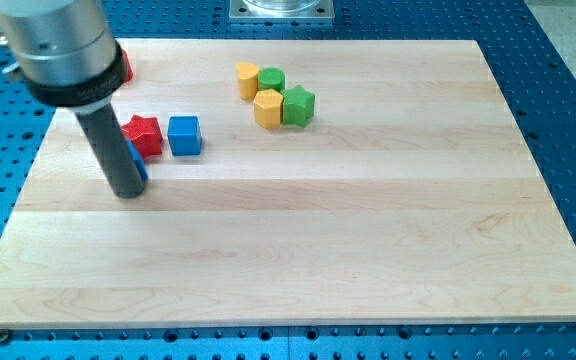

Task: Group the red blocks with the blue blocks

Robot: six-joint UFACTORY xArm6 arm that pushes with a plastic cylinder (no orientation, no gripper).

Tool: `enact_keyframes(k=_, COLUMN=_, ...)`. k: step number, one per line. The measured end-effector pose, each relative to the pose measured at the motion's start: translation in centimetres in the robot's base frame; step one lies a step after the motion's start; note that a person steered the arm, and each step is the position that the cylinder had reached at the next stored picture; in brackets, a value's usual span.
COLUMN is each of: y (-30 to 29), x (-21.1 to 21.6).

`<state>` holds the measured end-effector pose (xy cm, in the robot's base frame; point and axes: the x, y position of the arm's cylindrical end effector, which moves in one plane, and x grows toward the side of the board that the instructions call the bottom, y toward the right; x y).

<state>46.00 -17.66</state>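
Observation:
My tip [128, 192] rests on the board at the view's left. Right behind the rod a blue block [137, 160] shows only as a thin sliver; its shape cannot be made out. A red star-shaped block [143, 133] lies just above and right of the tip, touching that blue block. A blue cube [184, 135] sits right next to the red star. A second red block [124, 66] peeks out from behind the arm's grey housing near the top left corner, mostly hidden.
A cluster lies at the top centre: a yellow heart-shaped block, a green cylinder [272, 81], a yellow hexagonal block [267, 108] and a green star-shaped block [298, 105]. The wooden board [368, 250] lies on a blue perforated table.

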Motion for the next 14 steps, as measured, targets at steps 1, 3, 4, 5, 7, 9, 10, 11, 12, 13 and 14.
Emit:
enact_keyframes(k=1, y=-2.7, x=3.7)
enact_keyframes(k=3, y=-11.9, x=-4.2)
enact_keyframes(k=4, y=-11.9, x=-13.4)
enact_keyframes(k=5, y=-11.9, x=-20.8)
enact_keyframes(k=7, y=-1.0, x=-14.7)
enact_keyframes(k=9, y=-0.6, x=-17.1)
enact_keyframes(k=10, y=2.9, x=-17.0)
enact_keyframes(k=11, y=3.6, x=-12.0)
enact_keyframes(k=12, y=3.8, x=-9.8)
enact_keyframes(k=13, y=6.4, x=-9.2)
enact_keyframes(k=14, y=11.8, x=-8.7)
